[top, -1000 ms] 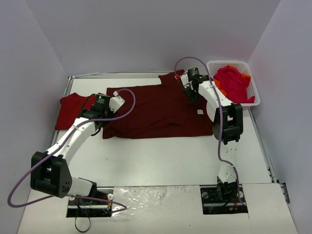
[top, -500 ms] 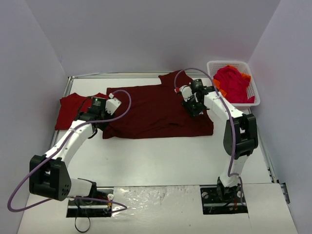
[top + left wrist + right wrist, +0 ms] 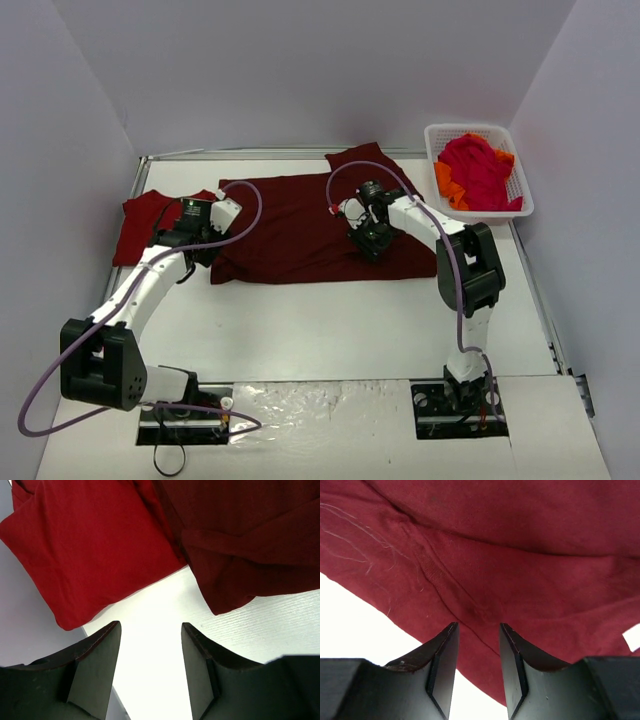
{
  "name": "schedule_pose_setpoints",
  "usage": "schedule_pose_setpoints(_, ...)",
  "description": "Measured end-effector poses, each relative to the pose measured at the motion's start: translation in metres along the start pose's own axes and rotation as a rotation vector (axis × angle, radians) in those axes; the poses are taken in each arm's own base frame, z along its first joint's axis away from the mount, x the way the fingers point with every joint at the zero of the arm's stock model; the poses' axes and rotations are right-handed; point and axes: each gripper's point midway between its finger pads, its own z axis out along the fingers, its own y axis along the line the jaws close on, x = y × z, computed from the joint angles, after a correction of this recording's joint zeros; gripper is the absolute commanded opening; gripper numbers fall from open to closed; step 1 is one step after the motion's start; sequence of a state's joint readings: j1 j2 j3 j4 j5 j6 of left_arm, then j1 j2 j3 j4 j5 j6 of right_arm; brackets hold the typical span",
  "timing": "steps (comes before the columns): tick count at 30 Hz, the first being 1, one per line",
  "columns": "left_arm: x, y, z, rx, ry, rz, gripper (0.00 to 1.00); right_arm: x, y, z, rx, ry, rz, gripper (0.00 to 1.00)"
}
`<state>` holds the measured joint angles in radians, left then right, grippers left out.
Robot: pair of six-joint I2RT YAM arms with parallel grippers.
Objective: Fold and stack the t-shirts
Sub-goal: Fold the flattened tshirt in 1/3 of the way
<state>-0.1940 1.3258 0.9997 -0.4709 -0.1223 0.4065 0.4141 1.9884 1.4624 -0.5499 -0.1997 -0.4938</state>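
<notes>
The dark maroon t-shirt [image 3: 290, 230] lies spread flat toward 12 o'clock from the table's [image 3: 330, 330] centre. One short sleeve points to the far edge and its near hem is creased. A brighter red t-shirt [image 3: 140, 225], already folded square, lies at 10 o'clock just beside it. More red and orange t-shirts [image 3: 480, 170] are heaped in the white basket [image 3: 470, 128] at 2 o'clock.

Over the last second the right gripper [image 3: 368, 243] has travelled from the far sleeve region toward 7 o'clock. It now sits on the maroon t-shirt's right half, near the hem. The cloth's outline is almost unaltered, so this reads as repositioning rather than a fold carried through.

In the right wrist view the right gripper [image 3: 478, 626] has its fingers narrowly parted, with a seamed ridge of maroon cloth [image 3: 520, 540] in line with the gap. It cannot be told from here whether they pinch that ridge or merely hover over it.

The left gripper [image 3: 197, 240] has barely shifted. In its own view the left gripper [image 3: 151, 625] stands wide and empty over bare table. The red t-shirt [image 3: 90, 545] is at its 10 o'clock and the maroon corner [image 3: 250, 540] at its 2 o'clock.

Judged so, one shirt is done, the maroon fold is not yet begun, and the basket remains to be worked.
</notes>
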Motion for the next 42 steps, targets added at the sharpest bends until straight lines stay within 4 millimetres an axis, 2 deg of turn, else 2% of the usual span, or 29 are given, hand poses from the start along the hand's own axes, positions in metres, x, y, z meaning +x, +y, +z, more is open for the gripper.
schedule_pose_setpoints(12,0.005,-0.002,0.003,0.015,0.006,-0.011,0.51,0.003,0.0,0.005,-0.003,0.013,0.001,0.34)
schedule_pose_setpoints(16,0.005,-0.002,0.003,0.015,0.006,-0.013,0.51,0.005,0.0,0.009,-0.002,0.028,0.002,0.24)
schedule_pose_setpoints(18,0.005,-0.003,0.003,0.015,0.006,-0.014,0.51,0.007,-0.001,0.012,-0.003,0.037,0.005,0.15)
schedule_pose_setpoints(24,0.005,-0.003,0.003,0.017,0.005,-0.014,0.5,0.008,-0.002,0.016,-0.001,0.048,0.012,0.09)
schedule_pose_setpoints(28,0.006,-0.004,0.003,0.019,0.006,-0.015,0.5,0.004,-0.004,0.014,0.007,0.037,0.018,0.0)
schedule_pose_setpoints(36,0.005,-0.005,0.003,0.025,0.002,-0.015,0.51,-0.003,-0.014,0.007,0.052,0.027,0.018,0.0)
schedule_pose_setpoints(41,0.005,-0.005,0.003,0.026,0.002,-0.015,0.51,-0.017,-0.024,-0.002,0.092,-0.004,0.015,0.0)
schedule_pose_setpoints(42,0.005,-0.005,0.003,0.026,0.002,-0.015,0.51,-0.021,-0.026,-0.004,0.099,-0.015,0.014,0.02)
